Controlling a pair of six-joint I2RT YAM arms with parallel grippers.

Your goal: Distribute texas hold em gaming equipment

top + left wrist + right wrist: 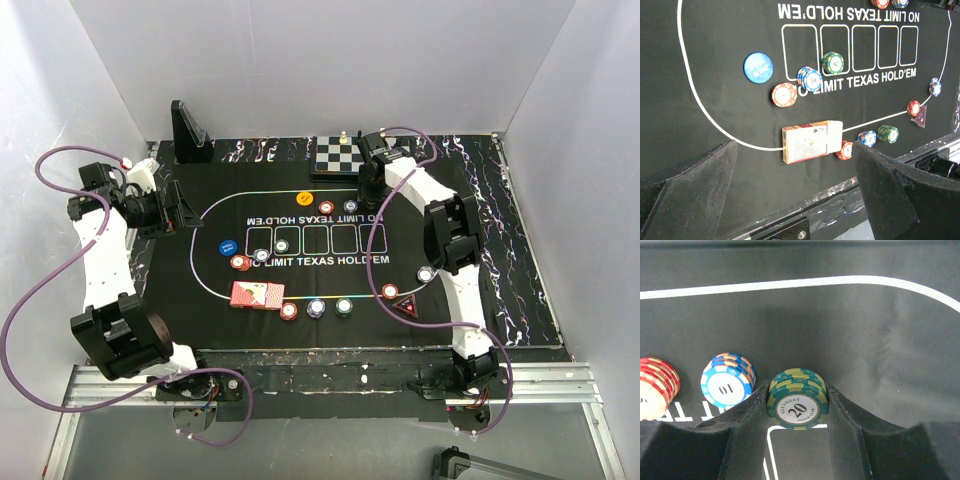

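Observation:
My right gripper (798, 390) is shut on a green stack of poker chips (798, 400) marked 20, its fingers pressed against both sides, at the mat's far side (372, 205). Just left of it stand a blue stack (727, 380) and a red stack (655, 387). The left gripper (795, 147) hangs open over the mat's left end (185, 215), holding nothing. The deck of playing cards (811, 141) lies near the front line, with a red stack (845, 150) beside it. The dark red triangular marker (920, 116) lies at the front right.
More chip stacks dot the black mat (200, 290): a blue disc (758, 67), red (784, 94), blue (809, 78), green (833, 62), and an orange chip (303, 198). A chessboard (337, 155) sits at the back. A black stand (188, 130) is back left.

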